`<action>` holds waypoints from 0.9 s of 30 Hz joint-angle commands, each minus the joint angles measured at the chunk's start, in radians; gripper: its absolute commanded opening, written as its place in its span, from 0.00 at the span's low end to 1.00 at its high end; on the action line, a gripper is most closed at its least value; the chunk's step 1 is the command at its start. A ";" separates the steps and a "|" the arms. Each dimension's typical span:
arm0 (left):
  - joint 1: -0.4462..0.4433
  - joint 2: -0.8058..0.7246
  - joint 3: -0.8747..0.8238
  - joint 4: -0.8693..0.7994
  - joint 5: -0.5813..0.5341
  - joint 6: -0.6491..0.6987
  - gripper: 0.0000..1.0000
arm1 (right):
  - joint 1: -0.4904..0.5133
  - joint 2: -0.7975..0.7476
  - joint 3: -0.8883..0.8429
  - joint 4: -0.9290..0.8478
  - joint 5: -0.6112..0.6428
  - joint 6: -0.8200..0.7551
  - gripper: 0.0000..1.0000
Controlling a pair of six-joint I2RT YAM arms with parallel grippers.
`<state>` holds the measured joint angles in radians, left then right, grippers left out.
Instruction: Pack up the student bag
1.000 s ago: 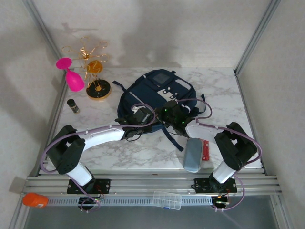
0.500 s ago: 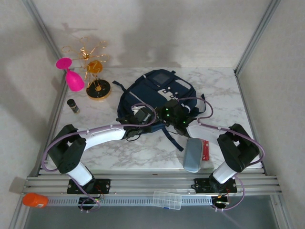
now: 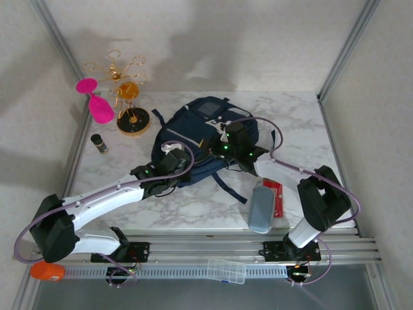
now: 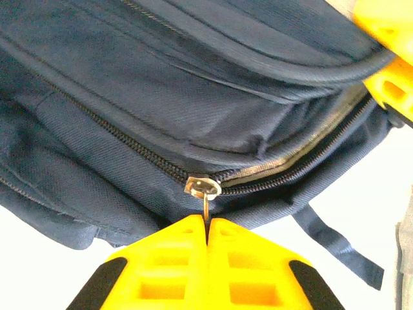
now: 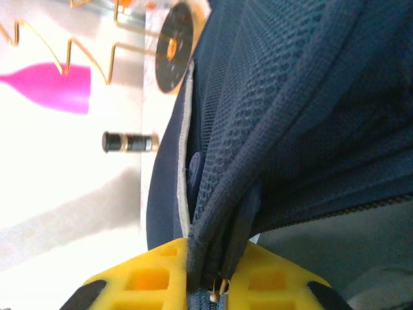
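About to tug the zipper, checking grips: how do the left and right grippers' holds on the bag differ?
The left gripper pinches the metal zipper pull, fingertips nearly meeting; the right gripper clamps a thick fabric fold of the student bag, which keeps its fingers apart. The left holds at the bag's near left edge, the right nearer its middle. Both are shut on the bag.

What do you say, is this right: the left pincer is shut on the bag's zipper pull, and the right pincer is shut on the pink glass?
Not quite. The left pincer is shut on the zipper pull of the bag, but the right pincer is shut on a fold of the bag, not on the pink glass, which lies well apart from it. The right wrist view shows this.
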<state>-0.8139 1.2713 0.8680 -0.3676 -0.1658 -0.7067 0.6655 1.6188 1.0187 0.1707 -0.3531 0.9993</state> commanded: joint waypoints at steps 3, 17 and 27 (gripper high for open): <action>-0.132 -0.002 0.012 -0.041 0.017 -0.098 0.00 | -0.025 0.006 0.096 -0.069 -0.206 -0.229 0.00; -0.187 0.126 0.109 -0.049 -0.080 -0.085 0.00 | -0.258 0.034 0.112 -0.231 -0.219 -0.335 0.00; -0.077 -0.010 -0.060 0.036 0.064 -0.033 0.00 | -0.234 0.029 0.100 -0.194 -0.223 -0.269 0.09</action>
<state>-0.8936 1.3006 0.8265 -0.3645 -0.1562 -0.7696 0.4278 1.6531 1.0939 -0.1101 -0.6182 0.7033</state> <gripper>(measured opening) 0.036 0.135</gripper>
